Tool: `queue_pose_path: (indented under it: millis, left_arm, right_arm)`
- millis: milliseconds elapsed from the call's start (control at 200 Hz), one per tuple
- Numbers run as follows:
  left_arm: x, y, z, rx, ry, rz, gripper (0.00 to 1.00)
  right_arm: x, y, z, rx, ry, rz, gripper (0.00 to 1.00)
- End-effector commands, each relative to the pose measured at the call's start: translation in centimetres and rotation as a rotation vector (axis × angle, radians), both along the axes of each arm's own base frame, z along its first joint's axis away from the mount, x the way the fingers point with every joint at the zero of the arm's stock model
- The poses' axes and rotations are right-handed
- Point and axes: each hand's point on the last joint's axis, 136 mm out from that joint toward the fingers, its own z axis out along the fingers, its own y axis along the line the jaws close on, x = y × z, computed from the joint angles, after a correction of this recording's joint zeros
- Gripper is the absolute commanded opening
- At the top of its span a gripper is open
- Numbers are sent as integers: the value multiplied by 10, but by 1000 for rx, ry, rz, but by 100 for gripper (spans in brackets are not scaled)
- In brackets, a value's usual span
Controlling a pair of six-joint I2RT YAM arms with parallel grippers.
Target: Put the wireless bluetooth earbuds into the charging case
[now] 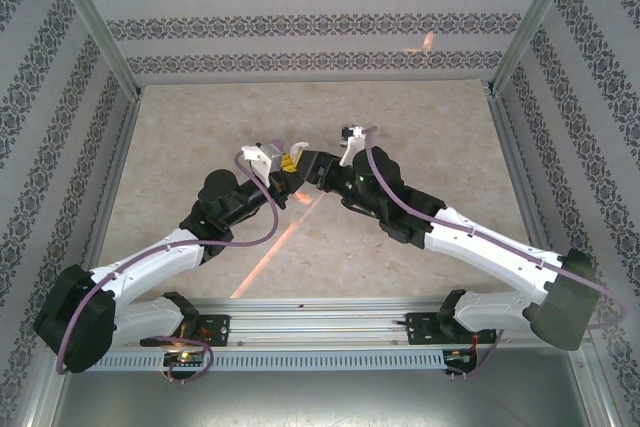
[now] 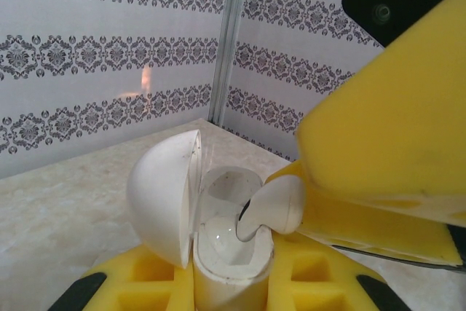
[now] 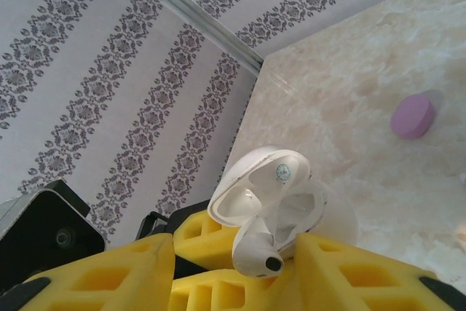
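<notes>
The charging case [image 2: 227, 253] here is white, not lilac. It stands upright with its domed lid [image 2: 164, 194] swung open to the left, and my left gripper [image 2: 229, 285] is shut on its base between yellow foam fingers. A white earbud [image 2: 275, 207] sits loose between the open fingers of my right gripper [image 3: 251, 271]. Its tip rests on the rim of the case's right-hand well. In the right wrist view the earbud [image 3: 256, 251] lies against the open case [image 3: 280, 194]. From above, the left gripper [image 1: 285, 164] and right gripper [image 1: 312, 169] meet mid-table.
A small lilac oval pebble [image 3: 413, 116] lies on the beige marbled table [image 3: 349, 100], off beyond the case. Patterned walls and a metal corner post [image 2: 227, 41] enclose the table. The right gripper's big yellow finger [image 2: 393, 107] hangs close over the case.
</notes>
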Motion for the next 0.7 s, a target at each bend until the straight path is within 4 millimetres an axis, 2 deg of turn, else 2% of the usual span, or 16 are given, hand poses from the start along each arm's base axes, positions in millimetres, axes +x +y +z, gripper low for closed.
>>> queue_pose_path:
  millis: [0,390,599,699]
  left_arm:
    - [-9,0,40,-80,-82,-29,7]
    - [-11,0,38,-82,-53,-38,7]
    - [-14,-2,34,-75,-31,-62,7]
    - [-15,-2,33,-63,-15,-83,8]
  right_arm:
    - [3,-2,-1,-26,48,0,49]
    - [3,2,8,-51,82,34,56]
    - [-2,-2,27,-59,58,59,58]
    - [-6,-10,41,-72,21,52,58]
